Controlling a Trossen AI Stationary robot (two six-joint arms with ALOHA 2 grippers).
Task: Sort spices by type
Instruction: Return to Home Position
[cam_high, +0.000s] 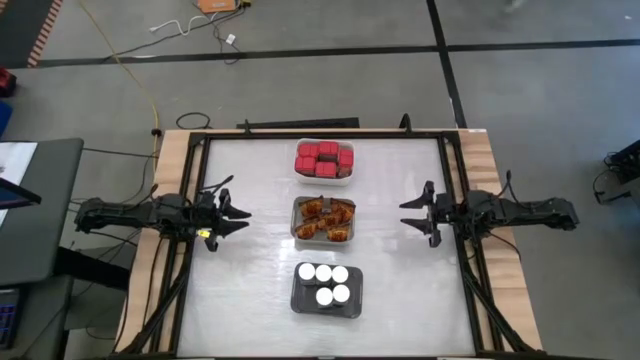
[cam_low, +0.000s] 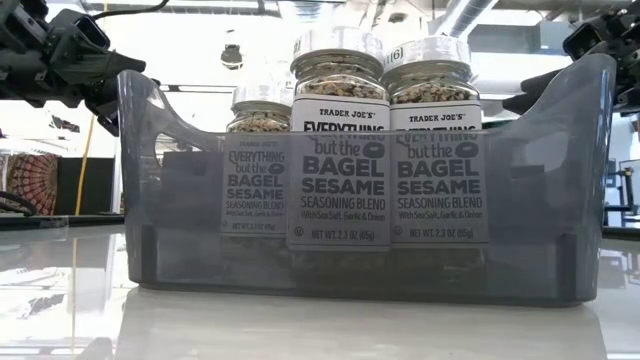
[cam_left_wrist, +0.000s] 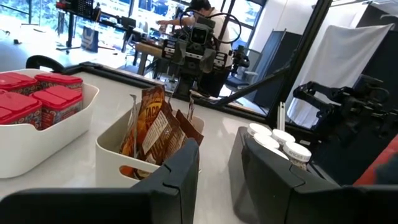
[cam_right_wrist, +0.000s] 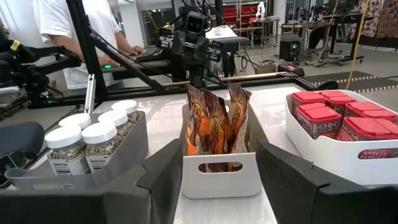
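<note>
Three trays stand in a row down the table's middle. The far white tray (cam_high: 324, 176) holds several red boxy containers (cam_high: 324, 158). The middle white tray (cam_high: 296, 226) holds orange-brown crinkly packets (cam_high: 326, 219), standing upright in it. The near dark grey tray (cam_high: 326, 306) holds several jars with round white lids (cam_high: 324, 281). My left gripper (cam_high: 238, 214) is open at the table's left side, level with the middle tray and apart from it. My right gripper (cam_high: 408, 214) is open at the right side, facing the same tray. Neither holds anything.
The black frame rails (cam_high: 452, 190) run along the table's left, right and far sides. White table top (cam_high: 250, 280) lies bare between each gripper and the trays. In the wrist views people (cam_right_wrist: 59, 28) stand at workbenches beyond the table.
</note>
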